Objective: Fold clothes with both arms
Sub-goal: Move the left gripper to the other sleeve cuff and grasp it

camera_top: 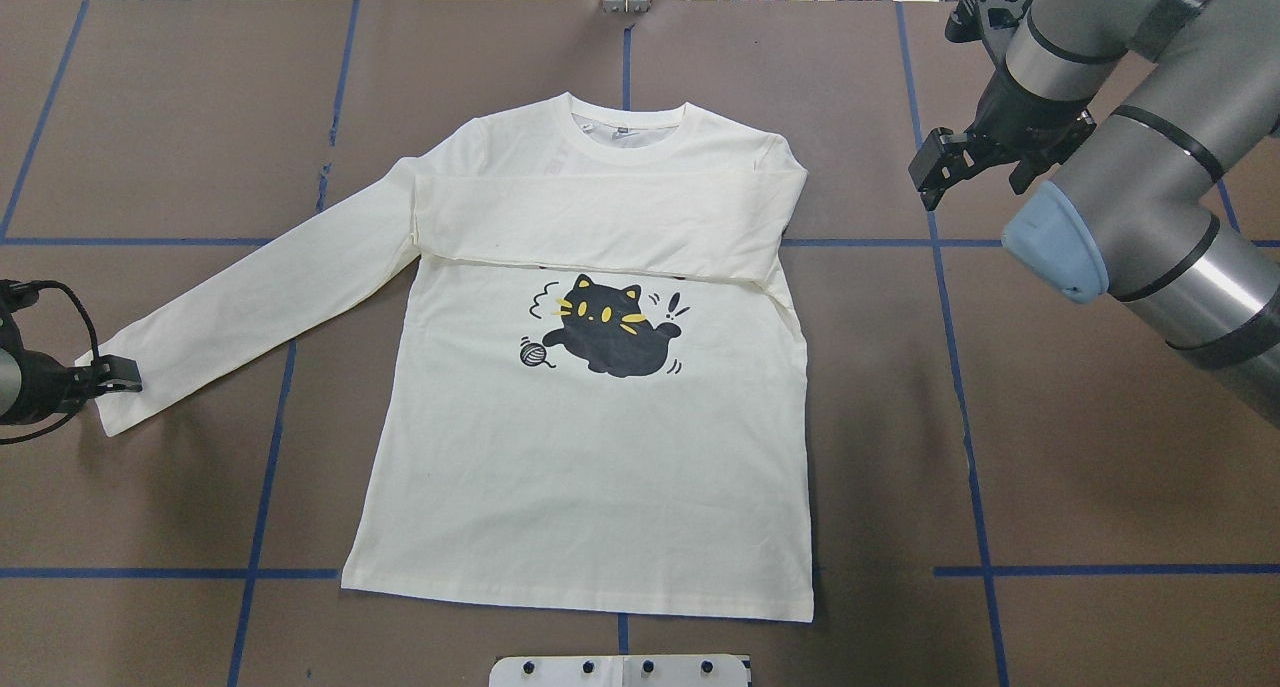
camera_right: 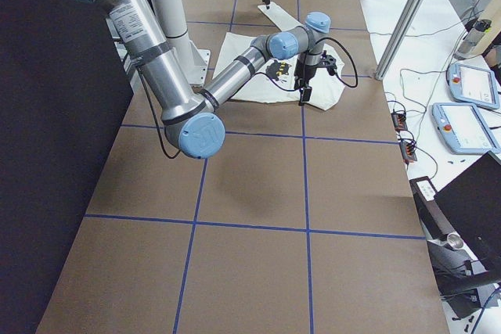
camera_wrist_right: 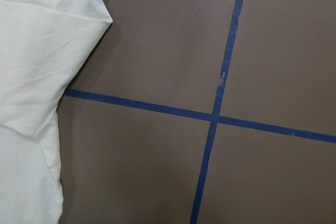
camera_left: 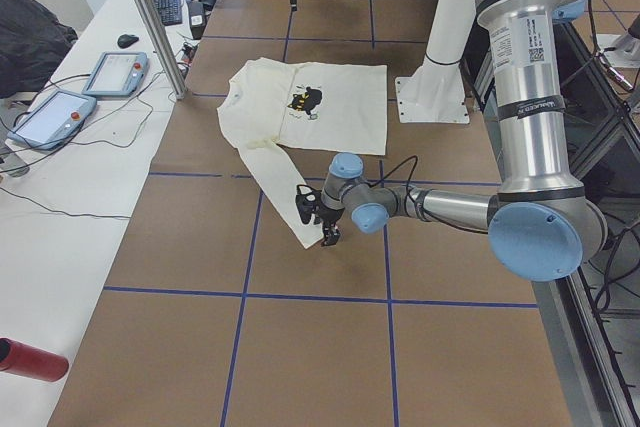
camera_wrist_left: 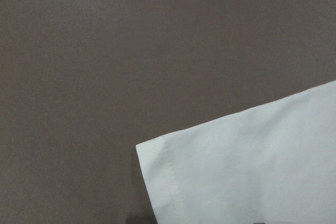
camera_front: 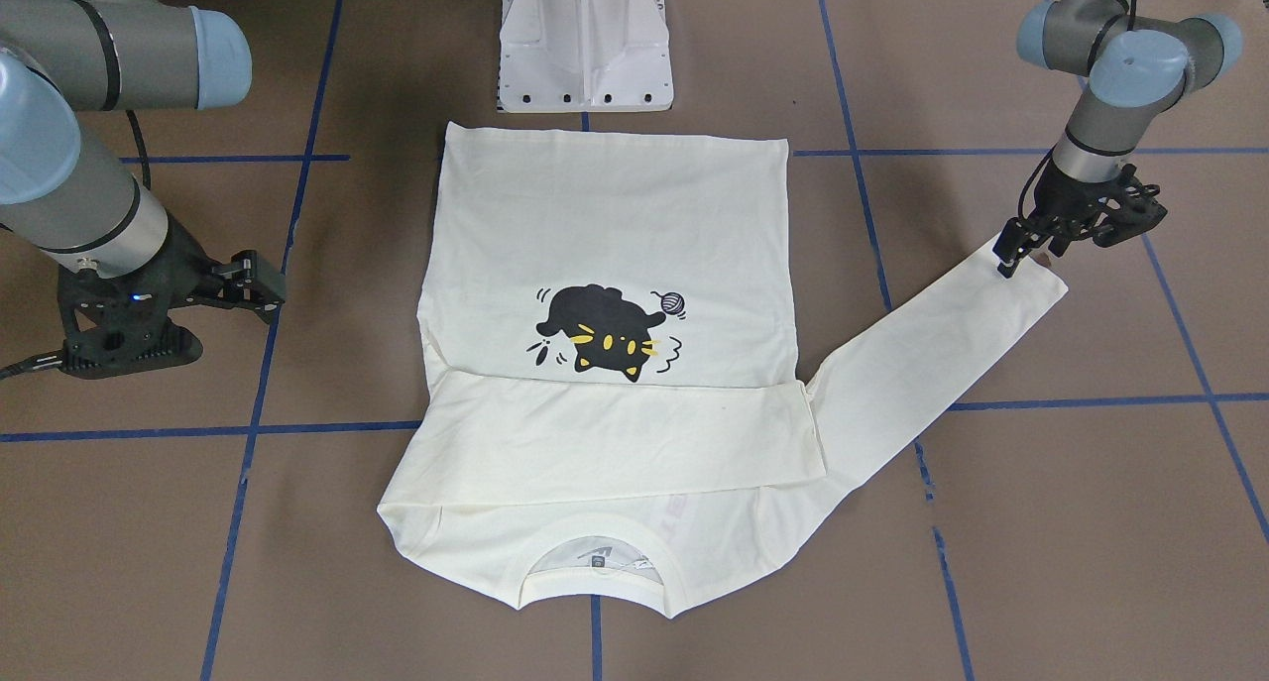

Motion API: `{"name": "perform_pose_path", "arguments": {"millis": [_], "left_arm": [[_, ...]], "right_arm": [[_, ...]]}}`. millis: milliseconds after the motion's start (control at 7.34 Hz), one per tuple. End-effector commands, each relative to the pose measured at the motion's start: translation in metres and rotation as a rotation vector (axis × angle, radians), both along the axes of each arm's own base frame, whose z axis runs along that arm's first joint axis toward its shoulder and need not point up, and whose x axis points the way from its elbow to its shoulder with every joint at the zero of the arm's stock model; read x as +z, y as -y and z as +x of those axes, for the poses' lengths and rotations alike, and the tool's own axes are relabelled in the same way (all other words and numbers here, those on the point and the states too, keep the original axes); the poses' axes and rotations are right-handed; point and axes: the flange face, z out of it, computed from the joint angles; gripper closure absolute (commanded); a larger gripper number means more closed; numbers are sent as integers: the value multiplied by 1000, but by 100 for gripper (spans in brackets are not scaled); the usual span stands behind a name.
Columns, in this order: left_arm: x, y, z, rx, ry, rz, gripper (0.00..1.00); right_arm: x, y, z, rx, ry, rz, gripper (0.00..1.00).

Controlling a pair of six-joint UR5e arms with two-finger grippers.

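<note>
The cream T-shirt (camera_front: 615, 225) lies flat with the cat print (camera_top: 605, 327) face up and the collar (camera_top: 625, 127) at the far side. One sleeve is folded across the chest (camera_top: 600, 227). The other sleeve (camera_top: 260, 302) stretches out flat to my left. My left gripper (camera_front: 1023, 253) is low at that sleeve's cuff (camera_wrist_left: 247, 171), fingers wide apart; I cannot tell whether they pinch it. It also shows in the overhead view (camera_top: 112, 377). My right gripper (camera_top: 940, 172) is open and empty, above the table beside the shirt's shoulder (camera_wrist_right: 37, 66).
The white pedestal base (camera_front: 585, 42) stands at the shirt's hem side. Blue tape lines (camera_wrist_right: 215, 114) grid the brown table. Teach pendants (camera_left: 50, 117), a metal post (camera_left: 150, 17) and a red cylinder (camera_left: 30, 359) are on the side bench.
</note>
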Motion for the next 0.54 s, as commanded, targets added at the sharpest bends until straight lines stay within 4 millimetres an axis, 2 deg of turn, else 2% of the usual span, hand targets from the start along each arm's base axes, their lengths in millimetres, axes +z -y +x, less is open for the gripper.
{"name": "perform_pose_path", "arguments": {"millis": [0, 136, 409], "left_arm": [[1, -1, -1, -3, -1, -6, 47], [0, -1, -1, -2, -2, -6, 50], [-5, -1, 0, -1, -11, -3, 64]], "right_arm": [[-1, 0, -1, 0, 0, 2, 0], [-1, 0, -1, 0, 0, 2, 0], [0, 0, -1, 0, -1, 0, 0]]}}
